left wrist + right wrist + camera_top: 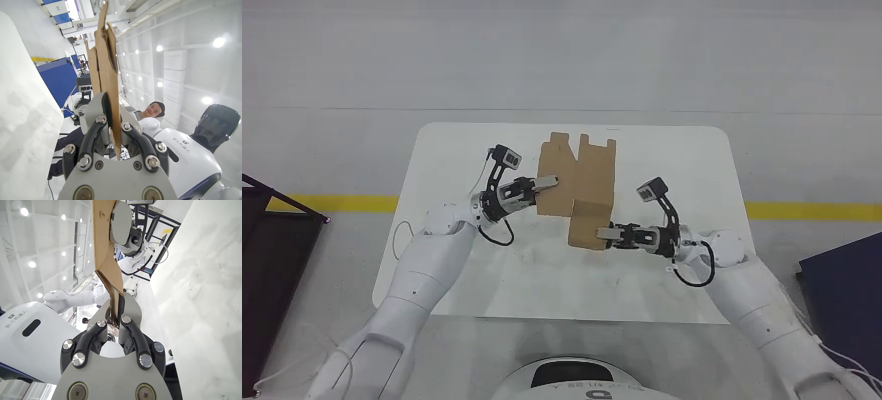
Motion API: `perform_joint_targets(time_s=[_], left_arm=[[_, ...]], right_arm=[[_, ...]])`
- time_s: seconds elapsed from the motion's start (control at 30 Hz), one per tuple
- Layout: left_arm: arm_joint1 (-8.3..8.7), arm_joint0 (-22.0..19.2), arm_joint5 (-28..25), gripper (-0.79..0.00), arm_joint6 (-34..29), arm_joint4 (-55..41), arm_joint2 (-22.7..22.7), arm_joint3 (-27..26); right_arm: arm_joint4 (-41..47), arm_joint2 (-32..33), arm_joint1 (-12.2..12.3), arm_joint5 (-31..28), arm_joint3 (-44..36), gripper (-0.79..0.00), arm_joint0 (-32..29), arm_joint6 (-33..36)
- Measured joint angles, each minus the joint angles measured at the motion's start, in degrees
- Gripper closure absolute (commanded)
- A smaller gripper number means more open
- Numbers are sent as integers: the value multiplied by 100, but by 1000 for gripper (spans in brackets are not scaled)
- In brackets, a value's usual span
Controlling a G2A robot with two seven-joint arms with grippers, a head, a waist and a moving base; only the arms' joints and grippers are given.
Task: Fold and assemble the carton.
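**Two pincers at one mostly flat carton**

Nearest the left pincer (113, 108), the carton (105, 75) runs edge-on straight out from between its pads (106, 106), which are clamped on a side edge of the board. The right pincer (115, 308) is part open around the carton, at a corner. Just beyond its tips the cardboard spreads into a shallow V. Between the two pincers the carton is held over the table (682, 290), mostly collapsed. Its notched flaps (582, 148) point away from both.

The step in hand looks to be opening the flattened sleeve into a box. To do it well, the pincers should ease their opposite edges toward each other with the wrists turning together. That way the creases hinge instead of the panels buckling. The left grip is narrow and sits close to an edge, so a hard pull would likely tear the board or let it slip.

Each wrist view sees the cardboard edge-on, so I cannot tell whether a pincer holds one wall or several layers. From above the panels overlap, which hides how far the sleeve has opened. I also cannot tell whether any edge rests on the table.
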Motion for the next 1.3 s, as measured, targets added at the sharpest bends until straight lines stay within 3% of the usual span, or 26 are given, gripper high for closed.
perform_joint_targets(time_s=[0.03, 0.47, 0.5, 0.53, 0.87, 1.03, 1.17, 1.3], left_arm=[[0, 1, -1, 0, 0, 1, -2, 5], [-6, 24, -24, 0, -38, 37, -4, 15], [-5, 25, -46, 0, -41, 66, -4, 14], [-5, 29, -60, 0, -36, 76, -5, 14], [-6, 91, -206, 0, 16, 74, -44, 1], [-8, 92, -228, 0, -9, 70, -46, -9], [-9, 86, -241, 0, -20, 70, -49, 3], [-13, 85, -244, 0, -27, 82, -38, 17]], right_arm=[[25, -21, -12, 4, 23, -188, 15, -34], [46, -271, -149, 228, 176, -117, 235, -360], [23, -293, -160, 242, 173, -86, 244, -393], [11, -308, -168, 251, 169, 0, 249, -413], [-99, -333, -204, 268, 80, 0, 235, -496], [-109, -308, -211, 300, 64, -40, 215, -516], [-115, -289, -216, 315, 52, -151, 196, -515], [-151, -267, -218, 343, 60, -185, 187, -516]])
